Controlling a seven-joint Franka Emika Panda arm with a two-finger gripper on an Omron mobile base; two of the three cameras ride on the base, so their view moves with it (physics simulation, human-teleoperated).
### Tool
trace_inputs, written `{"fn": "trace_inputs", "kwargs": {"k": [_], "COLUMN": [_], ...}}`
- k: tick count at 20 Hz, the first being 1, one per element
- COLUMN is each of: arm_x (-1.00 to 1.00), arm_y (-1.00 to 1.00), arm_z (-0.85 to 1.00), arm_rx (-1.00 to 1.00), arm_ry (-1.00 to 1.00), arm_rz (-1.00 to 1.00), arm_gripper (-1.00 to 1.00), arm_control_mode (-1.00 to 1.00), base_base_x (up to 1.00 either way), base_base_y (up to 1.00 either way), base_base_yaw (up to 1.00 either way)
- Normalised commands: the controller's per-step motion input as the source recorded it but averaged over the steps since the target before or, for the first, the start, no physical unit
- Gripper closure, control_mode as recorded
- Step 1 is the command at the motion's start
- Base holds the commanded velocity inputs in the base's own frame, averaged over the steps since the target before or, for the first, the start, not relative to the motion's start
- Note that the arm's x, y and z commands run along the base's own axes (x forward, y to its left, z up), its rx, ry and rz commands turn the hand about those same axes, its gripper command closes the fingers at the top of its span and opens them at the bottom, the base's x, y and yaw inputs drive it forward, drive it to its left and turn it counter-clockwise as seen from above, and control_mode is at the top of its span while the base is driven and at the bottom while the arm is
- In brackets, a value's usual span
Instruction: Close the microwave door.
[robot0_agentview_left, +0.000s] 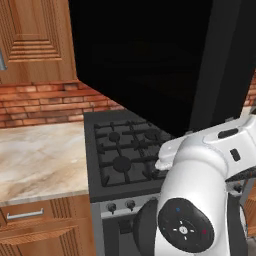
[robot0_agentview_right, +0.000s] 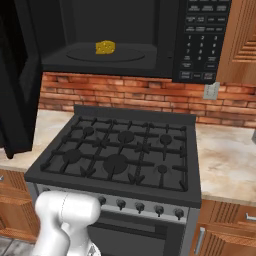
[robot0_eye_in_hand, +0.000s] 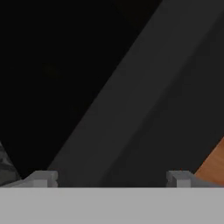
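Observation:
The microwave door (robot0_agentview_left: 150, 65) stands swung wide open, a big glossy black panel hanging over the stove. In the right base view the same microwave door (robot0_agentview_right: 15, 85) juts out at the far left, beside the open cavity (robot0_agentview_right: 115, 30). Up close, the microwave door (robot0_eye_in_hand: 65, 65) shows in the hand view with its thick frame edge (robot0_eye_in_hand: 131, 109) running diagonally. My gripper (robot0_eye_in_hand: 110, 179) is open just in front of that edge. Its fingertips (robot0_eye_in_hand: 41, 178) are spread wide, with nothing between them. My white arm (robot0_agentview_left: 200, 165) reaches up toward the door's lower edge.
A yellow piece of food (robot0_agentview_right: 105, 47) sits on the turntable inside the cavity. The black button panel (robot0_agentview_right: 202, 35) is to its right. Below are the gas stove (robot0_agentview_right: 120, 150), marble counters (robot0_agentview_left: 35, 155) on both sides, a brick wall (robot0_agentview_right: 125, 95) and a wooden cabinet (robot0_agentview_left: 35, 35).

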Motion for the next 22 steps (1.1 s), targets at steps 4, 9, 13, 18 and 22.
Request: {"fn": "trace_inputs", "kwargs": {"k": [4, 9, 13, 18, 22], "arm_x": [0.76, 0.95, 1.0, 1.0, 1.0], "arm_y": [-0.83, -0.75, -0.67, -0.6, -0.45], "arm_z": [0.0, 0.0, 0.0, 0.0, 0.0], "arm_rx": [0.0, 0.0, 0.0, 0.0, 0.0], "arm_ry": [0.0, 0.05, 0.11, 0.12, 0.07], "arm_rz": [0.0, 0.0, 0.0, 0.0, 0.0], "arm_gripper": [-1.0, -1.0, -1.0, -1.0, -1.0], "arm_control_mode": [-1.0, -1.0, -1.0, -1.0, -1.0], "base_base_x": [0.0, 0.0, 0.0, 0.0, 0.0], "base_base_y": [0.0, 0.0, 0.0, 0.0, 0.0], "base_base_yaw": [0.0, 0.0, 0.0, 0.0, 0.0]}}
